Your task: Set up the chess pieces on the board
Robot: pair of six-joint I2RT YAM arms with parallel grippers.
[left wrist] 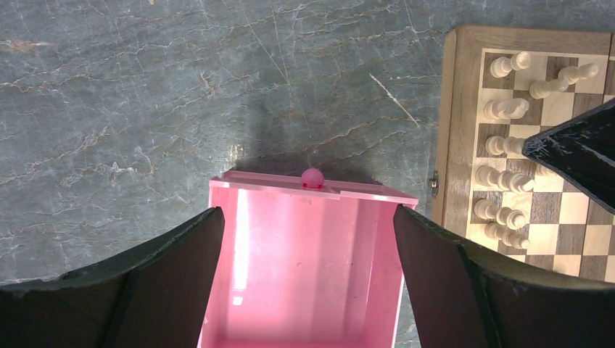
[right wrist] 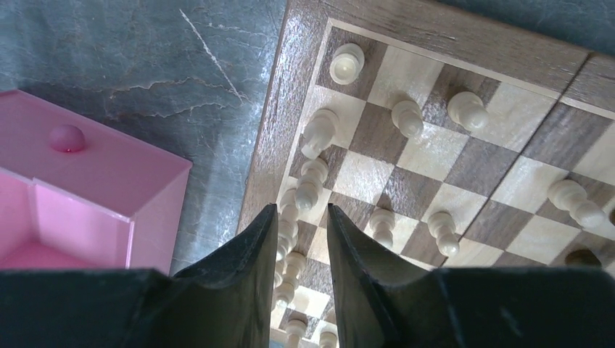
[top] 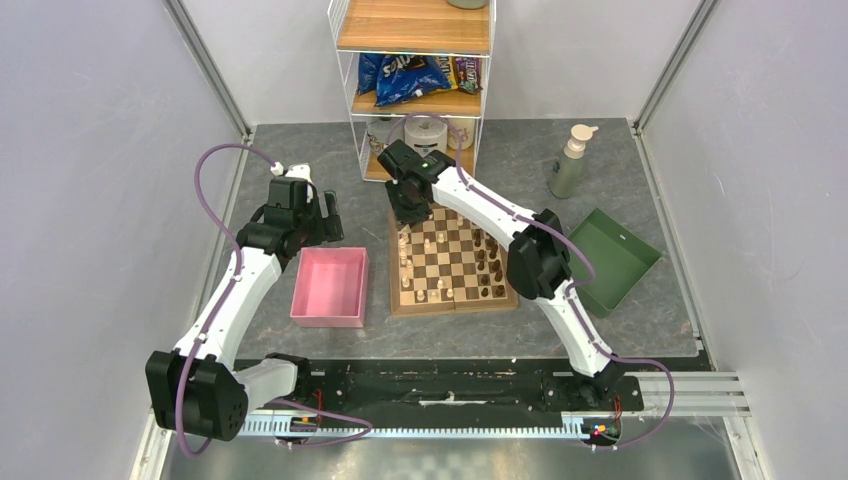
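The board lies at the middle of the grey table. Cream pieces crowd its 9 o'clock side and dark pieces its 3 o'clock side, and bare checkered squares show between the two groups.

The right gripper hangs over the board's 11 o'clock corner. In the wrist view its fingers stand a narrow gap apart, released and gripping nothing, and the edge file of cream pieces shows through the gap. The left gripper hovers over the far rim of the pink tray, spread wide and holding nothing.

That tray sits at 9 o'clock of the board, with a slim strip of bare table between tray wall and board border. A green tray lies at 3 o'clock, near the board; the right arm's elbow covers the gap between them. A wire shelf stands at 12 o'clock, near the far border. A pump bottle stands at 1 o'clock, well apart.
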